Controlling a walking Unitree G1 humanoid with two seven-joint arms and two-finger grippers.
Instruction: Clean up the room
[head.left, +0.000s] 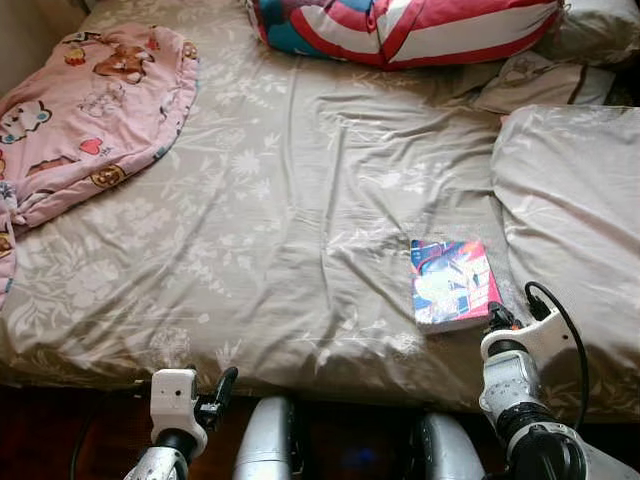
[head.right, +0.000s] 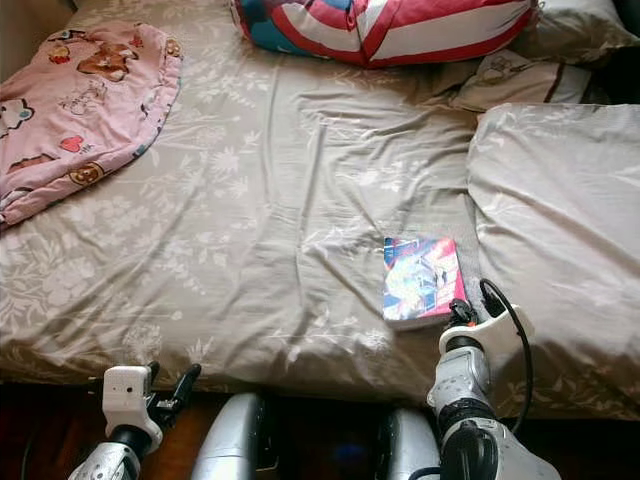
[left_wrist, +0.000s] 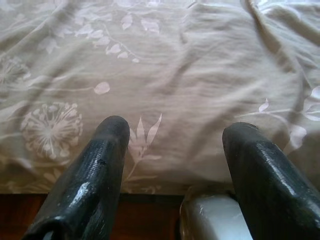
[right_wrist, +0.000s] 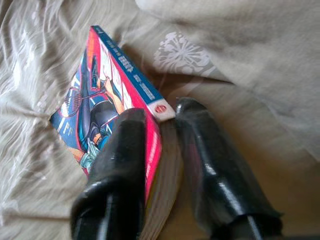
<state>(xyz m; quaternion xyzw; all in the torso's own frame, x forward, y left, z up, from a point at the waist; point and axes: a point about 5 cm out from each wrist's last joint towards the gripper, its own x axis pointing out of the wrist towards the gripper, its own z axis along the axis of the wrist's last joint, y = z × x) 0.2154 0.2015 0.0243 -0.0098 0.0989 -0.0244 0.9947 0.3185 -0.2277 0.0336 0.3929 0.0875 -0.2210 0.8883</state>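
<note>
A colourful paperback book (head.left: 453, 283) lies flat on the beige floral bed sheet (head.left: 280, 220), near the bed's front edge on the right. My right gripper (head.left: 497, 318) is at the book's near right corner. In the right wrist view its fingers (right_wrist: 125, 150) hover open above the book (right_wrist: 100, 110), one over the cover and one beside the page edge. My left gripper (head.left: 222, 385) hovers open at the bed's front edge on the left. Nothing but sheet (left_wrist: 200, 75) lies beyond its two fingers.
A pink cartoon blanket (head.left: 90, 110) lies bunched at the bed's far left. A red, white and blue striped pillow (head.left: 410, 30) sits at the head. A beige pillow (head.left: 575, 210) lies just right of the book. Dark wooden floor (head.left: 60, 430) runs below the bed edge.
</note>
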